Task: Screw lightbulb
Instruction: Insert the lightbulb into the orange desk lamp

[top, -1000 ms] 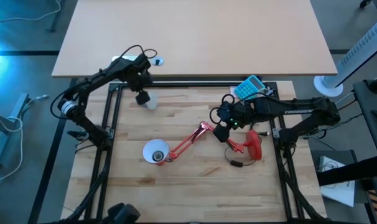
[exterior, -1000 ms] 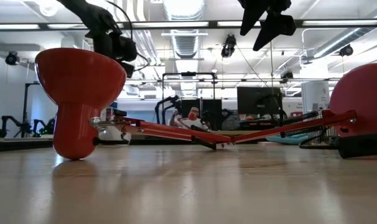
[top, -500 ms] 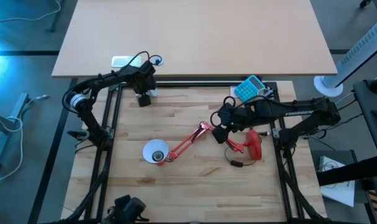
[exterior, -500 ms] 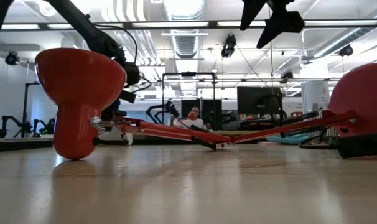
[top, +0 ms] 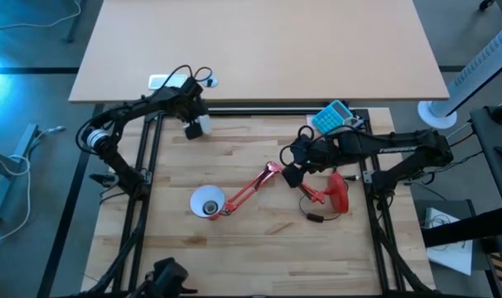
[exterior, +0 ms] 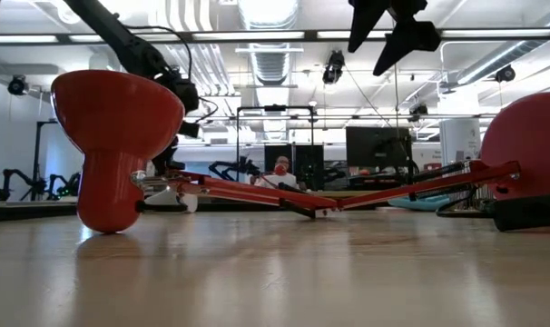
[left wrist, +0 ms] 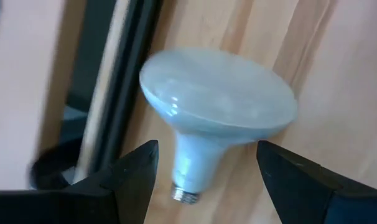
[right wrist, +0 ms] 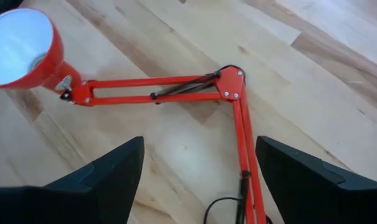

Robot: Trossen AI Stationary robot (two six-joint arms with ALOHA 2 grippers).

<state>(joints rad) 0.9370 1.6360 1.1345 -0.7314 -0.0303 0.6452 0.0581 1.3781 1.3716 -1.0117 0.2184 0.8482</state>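
Judging from how things lie, task is barely begun: nothing screwed in yet, bulb not even picked up. Counter [top: 259, 248] carries the red desk lamp [top: 259, 184] lying flat, its arms folded out, shade [top: 206, 201] facing up w/ white inside showing and no bulb in it.

Right gripper [top: 291, 174] hovers above the lamp's elbow joint, jaws wide, holding nothing; shade sits well off to its far side in the right wrist view, w/ bare wood all round, so plenty of room there.

Left gripper [top: 195, 126] is at the counter's far edge, jaws wide, still above the lightbulb [left wrist: 216, 106], not yet around it. Bulb lies on its side just ahead of the fingers, screw base toward the gripper, dome away. Tight spot: dark frame rail [left wrist: 117, 81] runs right beside the bulb, so little clearance on that side; open wood on the other.

Left to do, by my read: grasp, carry to shade, thread in.
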